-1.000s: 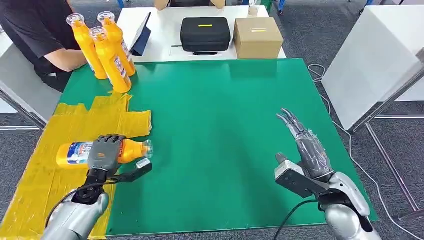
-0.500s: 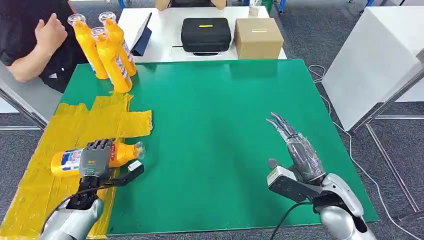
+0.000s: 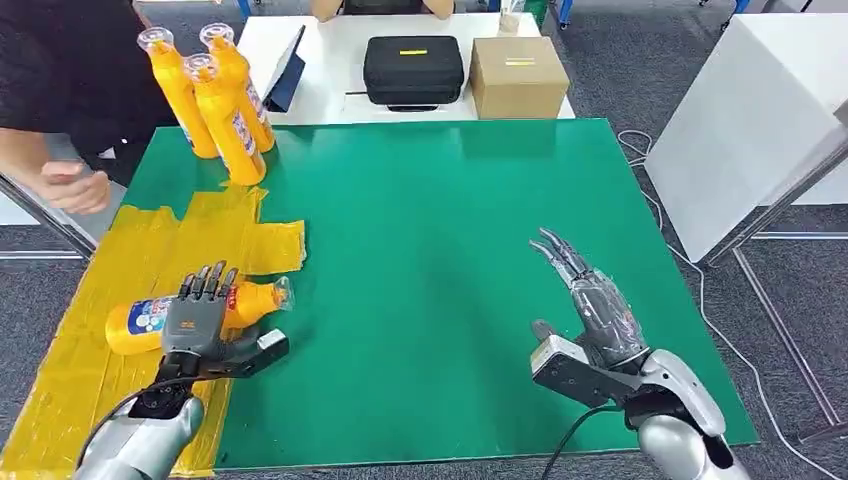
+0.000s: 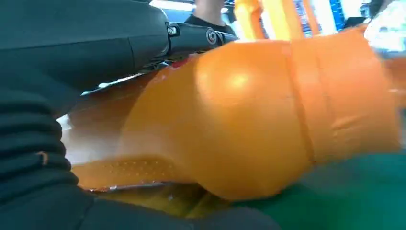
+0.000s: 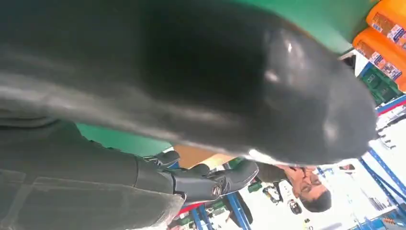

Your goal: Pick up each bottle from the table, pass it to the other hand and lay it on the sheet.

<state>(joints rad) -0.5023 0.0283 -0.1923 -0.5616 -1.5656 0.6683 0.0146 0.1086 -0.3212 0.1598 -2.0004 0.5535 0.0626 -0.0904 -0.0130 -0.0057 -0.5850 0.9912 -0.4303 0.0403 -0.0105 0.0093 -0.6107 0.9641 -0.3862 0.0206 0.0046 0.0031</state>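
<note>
An orange bottle (image 3: 137,324) with a blue-and-white label lies on its side on the yellow sheet (image 3: 150,240), its clear cap toward the green table top. My left hand (image 3: 197,318) is over the bottle's middle with its fingers straightened and lifted off it, and the thumb reaches out over the sheet's edge. The left wrist view has the same bottle (image 4: 258,120) close up beside that hand. Three more orange bottles (image 3: 222,105) stand upright at the table's far left corner. My right hand (image 3: 592,318) hovers open, fingers straight, over the near right of the table.
A person sits at the far left, one hand (image 3: 70,186) near the sheet's far edge. A tablet (image 3: 284,70), a black case (image 3: 411,68) and a cardboard box (image 3: 518,77) rest on the white table behind. The green table (image 3: 430,220) has free room in its middle.
My left hand has uncurled its fingers from the bottle. The right hand drew back slightly. The person's hand has dropped toward the sheet.
</note>
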